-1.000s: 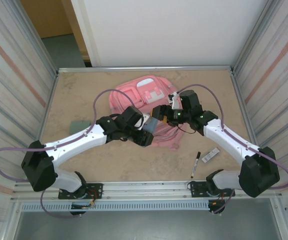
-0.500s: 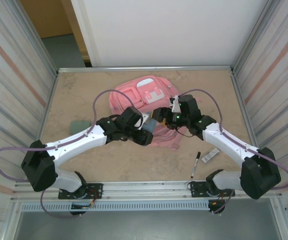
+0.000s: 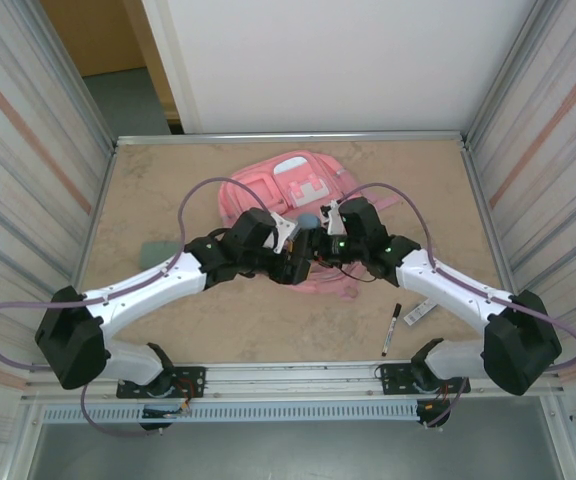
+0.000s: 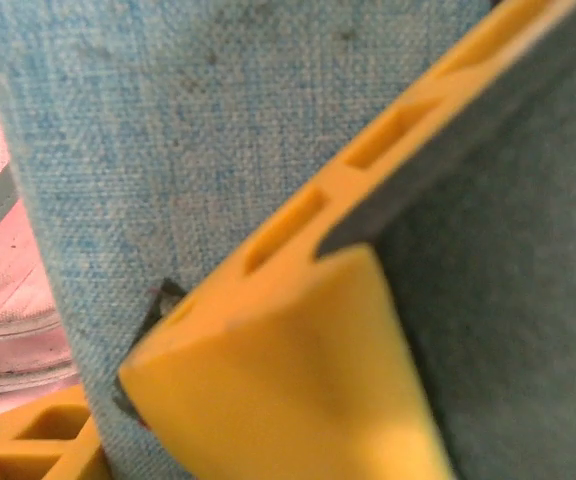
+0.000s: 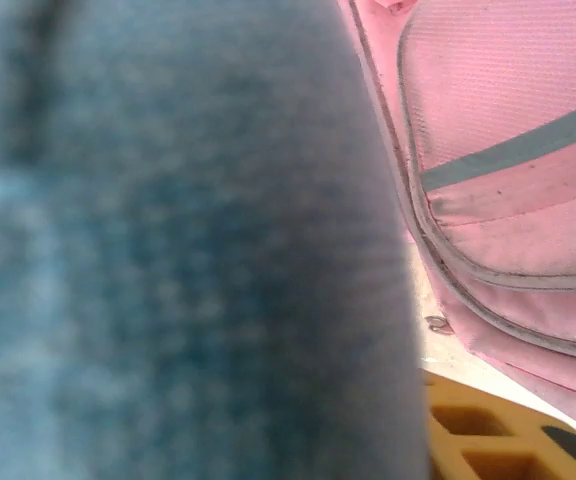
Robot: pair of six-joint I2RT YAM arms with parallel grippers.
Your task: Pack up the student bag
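1. Writing: the white patch (image 3: 303, 178) on the student bag (image 3: 253, 192) and the pale strip (image 3: 421, 311) beside the marker (image 3: 391, 329) both carry marks too small to read.
2. Counts: one student bag, one blue-grey fabric item (image 3: 310, 220), one marker, one pale strip, one green pad (image 3: 157, 252).
3. The student bag lies flat on the table (image 3: 218, 320), at 12 o'clock from its middle. The marker and strip sit at 4 o'clock, the pad at 9 o'clock.
4. The left gripper (image 3: 298, 245) clamps the blue-grey fabric item between its yellow fingers (image 4: 288, 390), above the bag.
5. The right gripper (image 3: 320, 232) is pressed up against the same item. I cannot tell whether its jaws grip it.
6. Against a second ago, the left wrist and the item have shifted toward 12 o'clock, and the right gripper has closed in toward 9 o'clock. The marker, strip and pad lie as before.
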